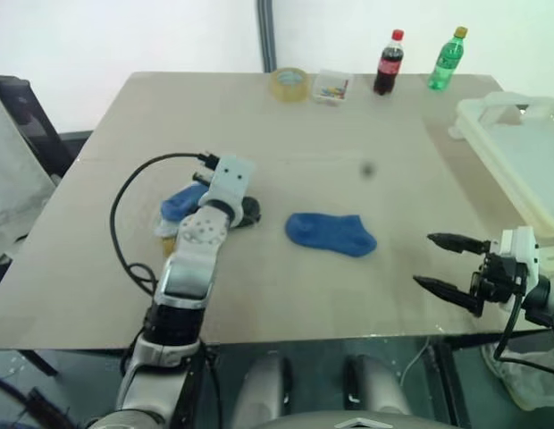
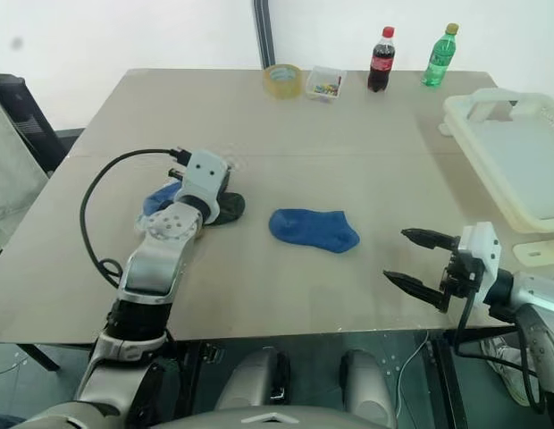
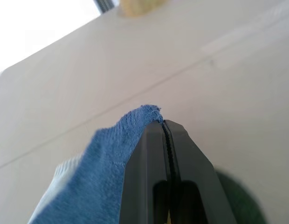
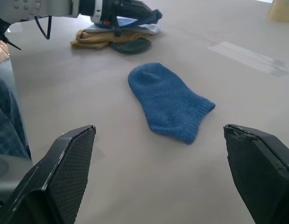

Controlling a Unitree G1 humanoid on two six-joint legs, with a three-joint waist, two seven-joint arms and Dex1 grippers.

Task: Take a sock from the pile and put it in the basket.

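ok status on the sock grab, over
Left hand shut on a blue sock at the pile. Right hand open, idle. Basket far right; loose blue sock mid-table, nothing blocking.

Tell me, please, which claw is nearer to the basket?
Right. The right claw hangs open just off the basket's near end; the left claw is across the table, shut on a blue sock at the pile.

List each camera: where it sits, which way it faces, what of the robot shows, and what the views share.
Head stereo pair: looks forward and down over the table; both arms show, left gripper at the pile, right gripper open.
Left wrist: looks along shut fingers pinching a blue sock.
Right wrist: looks between its open fingers at the lone blue sock, the pile and left gripper beyond.
Shared: pile, table.
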